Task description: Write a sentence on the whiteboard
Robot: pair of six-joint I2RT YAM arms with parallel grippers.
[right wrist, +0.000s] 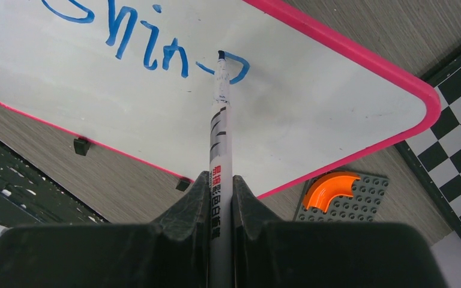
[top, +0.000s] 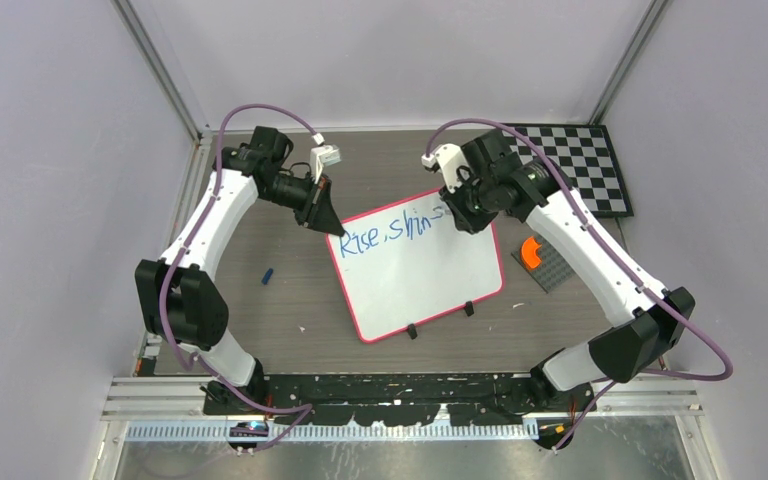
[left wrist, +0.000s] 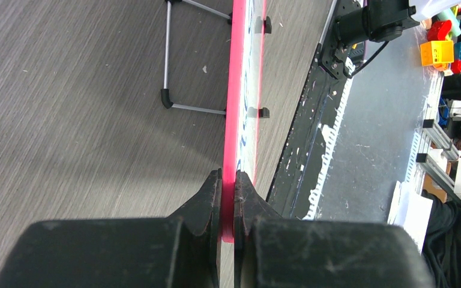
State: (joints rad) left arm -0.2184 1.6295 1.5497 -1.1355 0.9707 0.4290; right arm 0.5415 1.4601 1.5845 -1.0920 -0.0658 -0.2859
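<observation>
Item: the whiteboard (top: pixel 430 290), centre of the table, its corners turned so the two black clips sit on the near edge; a wire stand (left wrist: pixel 168 78) shows behind it in the left wrist view. Inscription: the sentence (top: pixel 392 236), blue, unfinished, reading "Rise, shin" along the far edge, with a further letter only partly formed (right wrist: pixel 234 60). Governing relation: the marker (right wrist: pixel 221 138) runs straight out from the right gripper (right wrist: pixel 220 179), its long axis pointing at the board face, its tip touching the surface at the right end of the written line. Blank board lies to the right of the tip and across the whole near half, so the stroke in hand most likely carries on rightward. The right arm is the nearer to that end of the line. Right claw: clenched on the marker barrel, fingers pressed to either side. Left gripper (left wrist: pixel 228 177): at the board's far-left corner, clamped across the pink rim (left wrist: pixel 235 108), seen edge-on between the two fingers, apparently steadying the board. Nearby: a checkerboard (top: pixel 580 165) far right; an orange curved piece (right wrist: pixel 330 191) on a grey studded plate (right wrist: pixel 360 204) just right of the board.
</observation>
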